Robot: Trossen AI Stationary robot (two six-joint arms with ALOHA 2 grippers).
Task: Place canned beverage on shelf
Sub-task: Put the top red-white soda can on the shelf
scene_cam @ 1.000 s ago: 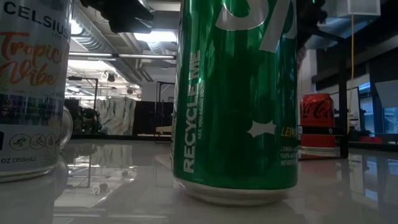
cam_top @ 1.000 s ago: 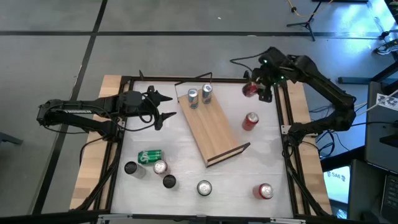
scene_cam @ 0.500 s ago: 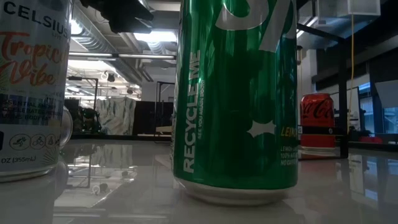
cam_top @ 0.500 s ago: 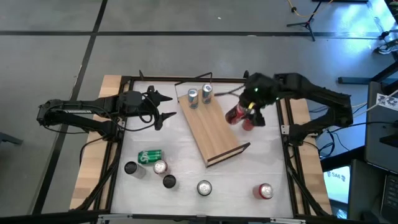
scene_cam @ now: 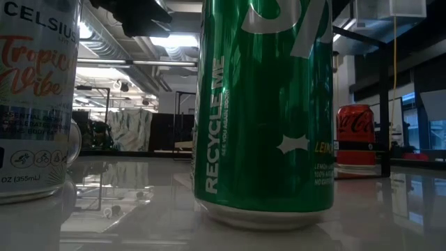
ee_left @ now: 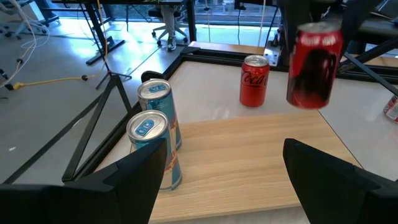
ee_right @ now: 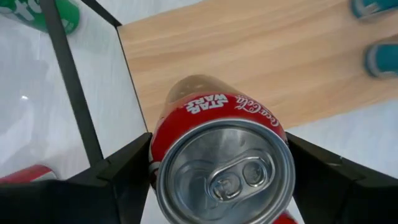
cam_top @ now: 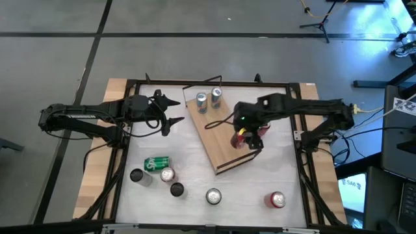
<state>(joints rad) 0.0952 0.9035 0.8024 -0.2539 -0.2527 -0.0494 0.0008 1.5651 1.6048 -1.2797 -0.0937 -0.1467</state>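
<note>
Red cola can held above the light-wood shelf board

The right gripper (cam_top: 249,135) clamps a red Coca-Cola can (ee_right: 221,158) over the long light-wood shelf (cam_top: 221,133), near its dark-rimmed end. Two silver-blue cans (cam_top: 208,99) stand at the wire-frame end; another red can (ee_left: 254,80) stands beside the board. The left gripper (cam_top: 170,111) waits nearby, fingers apart.

A pale, matt wood grain is shown by the shelf (cam_top: 221,140), with a thin black metal wire frame (ee_right: 71,87) at one end. A glossy red painted wall and a bare, brushed aluminium lid are seen on the red can (ee_right: 221,168) clamped between the matt black fingers (ee_right: 121,177) of the right tool (cam_top: 250,133). The table (scene_cam: 139,209) is white, smooth and mirror-glossy, with reflections carried. A shiny metallic sheen is shown by the green can (scene_cam: 265,111).
</note>
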